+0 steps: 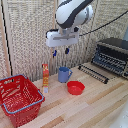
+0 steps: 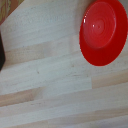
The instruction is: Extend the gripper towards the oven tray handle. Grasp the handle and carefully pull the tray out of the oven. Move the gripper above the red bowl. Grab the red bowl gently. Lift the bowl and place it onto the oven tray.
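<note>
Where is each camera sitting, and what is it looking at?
Exterior view: off the arm, facing the table, seeing the oven, tray, mug, basket and box; the arm and gripper show.
Wrist view: on the wrist, looking down at the table; no fingers show.
Both see the red bowl.

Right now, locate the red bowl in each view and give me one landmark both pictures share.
Exterior view: the red bowl sits on the wooden table, just in front of the blue mug, toward the exterior view's right of the red basket.
Wrist view: the red bowl is seen from above, cut off at the frame's edge.
Shared landmark: the light wooden table planks.
</note>
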